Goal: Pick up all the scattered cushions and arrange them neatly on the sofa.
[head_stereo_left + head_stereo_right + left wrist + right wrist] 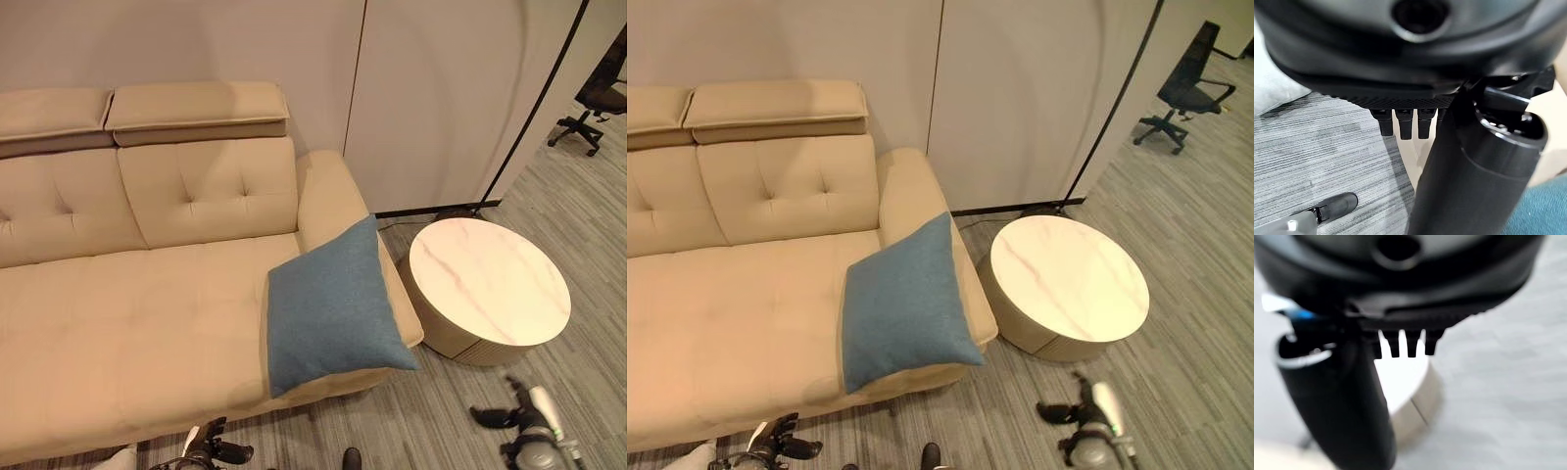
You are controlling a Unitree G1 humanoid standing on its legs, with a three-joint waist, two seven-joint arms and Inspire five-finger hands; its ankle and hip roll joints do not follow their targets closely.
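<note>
I see one blue cushion propped on the sofa by its armrest, overhanging the seat's front edge, so it wants straightening, while my left hand and right hand hang low with relaxed fingers, holding nothing.

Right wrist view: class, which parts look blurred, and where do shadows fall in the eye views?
Right wrist view: the round table past the right robot hand is soft and out of focus. Left eye view: the blue cushion shades the sofa front below it.

Office lounge: sofa, round table, partition panels, office chair.
</note>
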